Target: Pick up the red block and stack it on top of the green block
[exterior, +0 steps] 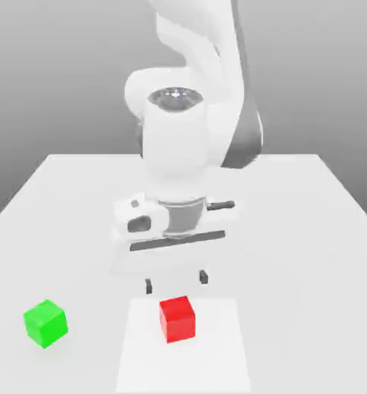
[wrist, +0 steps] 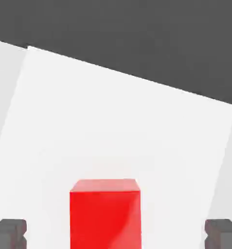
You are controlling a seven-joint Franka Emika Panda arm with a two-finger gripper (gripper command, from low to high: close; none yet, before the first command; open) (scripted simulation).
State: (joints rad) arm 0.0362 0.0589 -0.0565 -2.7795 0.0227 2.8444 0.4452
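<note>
Exterior view: claw (exterior: pixel 176 282) open, above red block (exterior: pixel 178 318); approach step. Next: descend, straddle, close, carry to green block (exterior: pixel 45 322).

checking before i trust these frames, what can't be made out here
- Red block: the hand view's edge cuts off its lower part.
- Gripper: fingers stand open. The hand view's edge cuts them off, leaving the dark tips.
- Green block: in the exterior view its far faces are hidden by the block itself.
- Arm: the exterior view's top edge cuts off its upper part.
- Table: the arm hides the stretch behind it.
</note>
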